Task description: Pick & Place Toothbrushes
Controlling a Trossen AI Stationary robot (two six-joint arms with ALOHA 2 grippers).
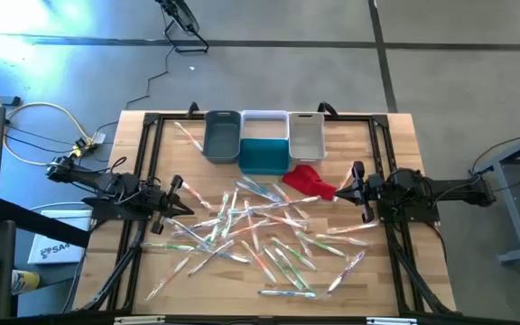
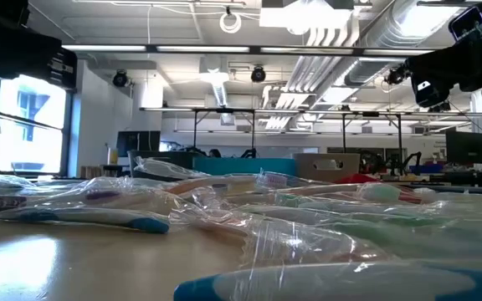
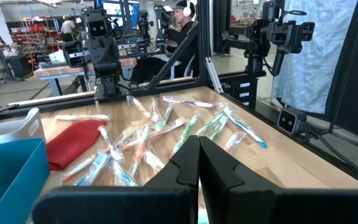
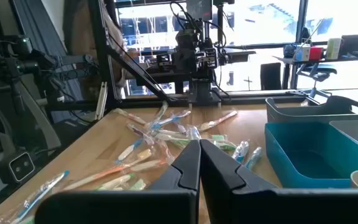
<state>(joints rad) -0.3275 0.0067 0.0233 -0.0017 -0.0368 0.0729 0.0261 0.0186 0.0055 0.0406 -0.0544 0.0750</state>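
Toothbrushes [image 1: 260, 226] overlapping, wrappers blurring outlines; left claw [image 1: 181, 206] and right claw [image 1: 350, 191] closed, empty

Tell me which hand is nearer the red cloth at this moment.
The right hand. It sits shut just beside the red cloth, at the cloth's right edge. The left hand, also shut, waits across the scattered toothbrushes, at the table's left side.
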